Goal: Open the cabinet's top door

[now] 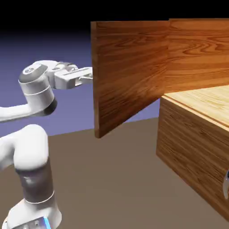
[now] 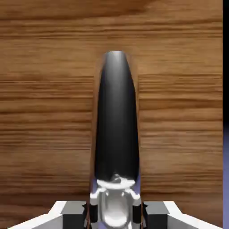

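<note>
The cabinet of reddish-brown wood fills the exterior view's right. Its top door stands swung wide open, and the light wood interior shows behind it. My gripper reaches level from the left to the door's free edge; the handle itself is hidden there. In the hand view the bar handle, dark and glossy with a silvery end, runs straight up from between my fingertips against the door's wood grain. My gripper is shut on this handle.
Below the opening sits the other wood-grain panel, closed, with a small part of its handle at the picture's right edge. The brown table spreads between my arm's base and the cabinet.
</note>
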